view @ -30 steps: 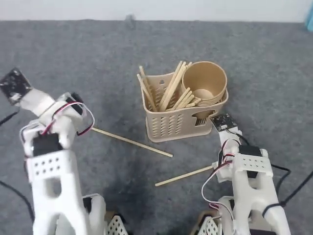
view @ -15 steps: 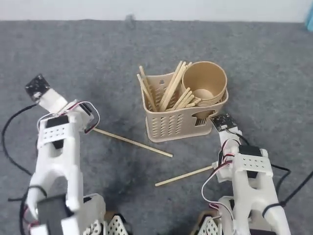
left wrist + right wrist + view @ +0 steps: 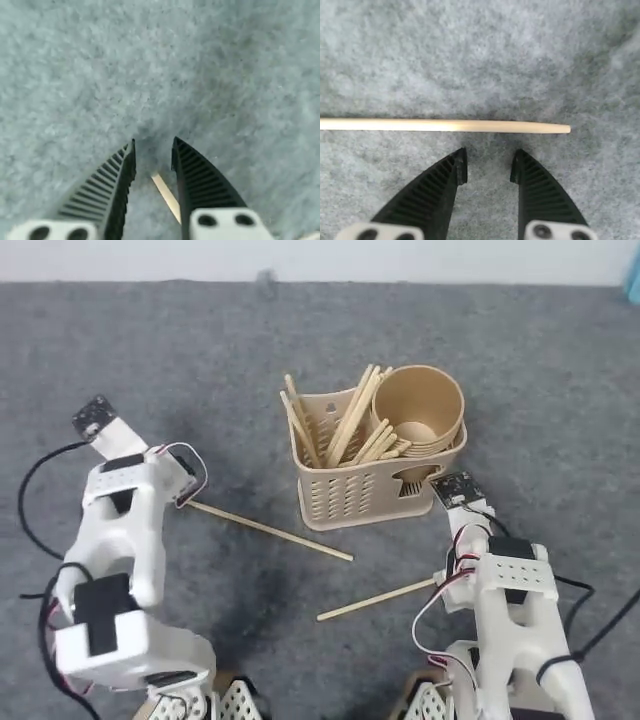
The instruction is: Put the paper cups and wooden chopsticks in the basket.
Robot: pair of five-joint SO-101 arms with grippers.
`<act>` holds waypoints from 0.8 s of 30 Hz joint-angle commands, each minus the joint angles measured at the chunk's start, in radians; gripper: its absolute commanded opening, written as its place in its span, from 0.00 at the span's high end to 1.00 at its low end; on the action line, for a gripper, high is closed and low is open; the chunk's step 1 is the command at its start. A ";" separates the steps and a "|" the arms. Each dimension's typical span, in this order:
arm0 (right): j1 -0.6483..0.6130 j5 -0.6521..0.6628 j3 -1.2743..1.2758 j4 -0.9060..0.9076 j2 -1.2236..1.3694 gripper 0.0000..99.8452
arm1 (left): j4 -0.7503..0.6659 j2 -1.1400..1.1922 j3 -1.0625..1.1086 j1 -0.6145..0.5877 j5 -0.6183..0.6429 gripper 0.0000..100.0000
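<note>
L claw (image 3: pixel 153 146): part open, narrow gap, nothing gripped, tips down close to the grey bench (image 3: pixel 75 60). One end of a loose chopstick (image 3: pixel 167 196) lies flat on the bench in the gap btw the two fingers, back from the tips and nearer one finger; can't tell if it touches that finger. In high view this stick runs from beside the L arm (image 3: pixel 125 525) diagonally toward the front of the basket (image 3: pixel 350 498), ending short of it.

R claw (image 3: pixel 490 154): also part open, empty. A second chopstick (image 3: pixel 445 125) lies crosswise just beyond the tips, not btw them, apart from both; its tapered end sits a bit past one finger. In high view it lies flat in front of the basket, near the R arm (image 3: pixel 510 585), apart from the first stick.

Basket: beige, slotted wall, upright mid-bench. Paper cups (image 3: pixel 430 398) sit nested in one compartment. A chopstick bundle (image 3: pixel 350 420) stands leaning in the other, w/ some tilted over onto the cups.
</note>
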 commanded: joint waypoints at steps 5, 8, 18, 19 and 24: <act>-0.005 0.011 0.015 -0.004 -0.001 0.85 | 0.100 -0.008 -0.045 -0.002 0.006 0.89; -0.005 0.011 0.015 -0.004 -0.001 0.85 | 0.115 -0.008 -0.047 -0.006 0.002 0.89; -0.004 0.035 0.015 -0.004 -0.001 0.85 | 0.157 -0.008 -0.045 0.000 0.002 0.89; -0.004 0.055 0.015 -0.004 -0.001 0.85 | 0.157 -0.008 -0.045 0.002 0.002 0.89; -0.004 0.072 0.015 -0.002 -0.001 0.85 | 0.160 -0.008 -0.039 0.078 0.006 0.89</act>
